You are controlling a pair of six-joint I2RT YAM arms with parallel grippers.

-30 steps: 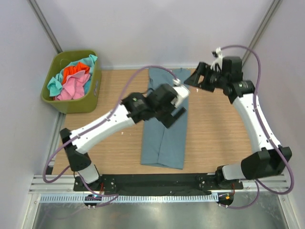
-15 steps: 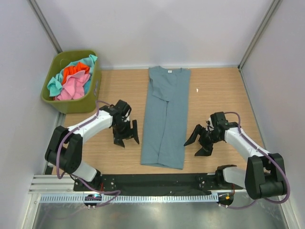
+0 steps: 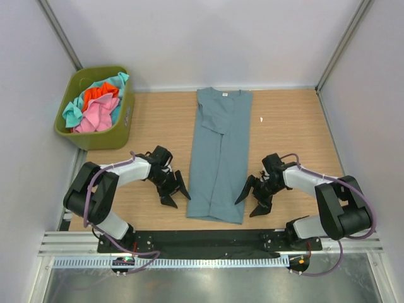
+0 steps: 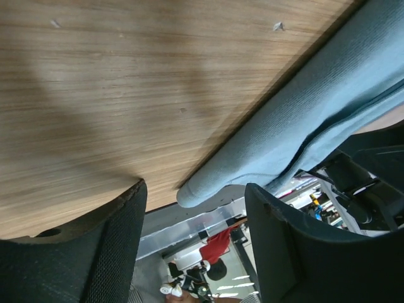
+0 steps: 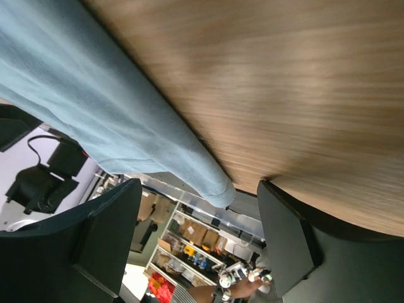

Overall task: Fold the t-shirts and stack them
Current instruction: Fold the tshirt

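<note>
1. Top view: a slate-blue cloth t-shirt (image 3: 219, 158), folded into a long strip, lies in the middle of the wooden table (image 3: 158, 120). Pink, orange-red and turquoise t-shirts (image 3: 95, 107) fill the olive-green plastic bin (image 3: 95, 140). The left gripper (image 3: 178, 196) and right gripper (image 3: 247, 206) sit low, flanking the strip's near end.
2. Left wrist: jaws spread, holding nothing; the strip's near corner lies between the fingers (image 4: 113, 252).
3. Right wrist: jaws wide, empty; the other near corner lies between them.

T-shirt (image 3: 218, 164) on table (image 3: 158, 120) — bin (image 3: 104, 137) far left

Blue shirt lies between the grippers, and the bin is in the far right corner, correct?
No: the top view shows the bin in the far left corner. The blue shirt does lie between the left gripper and right gripper.
</note>
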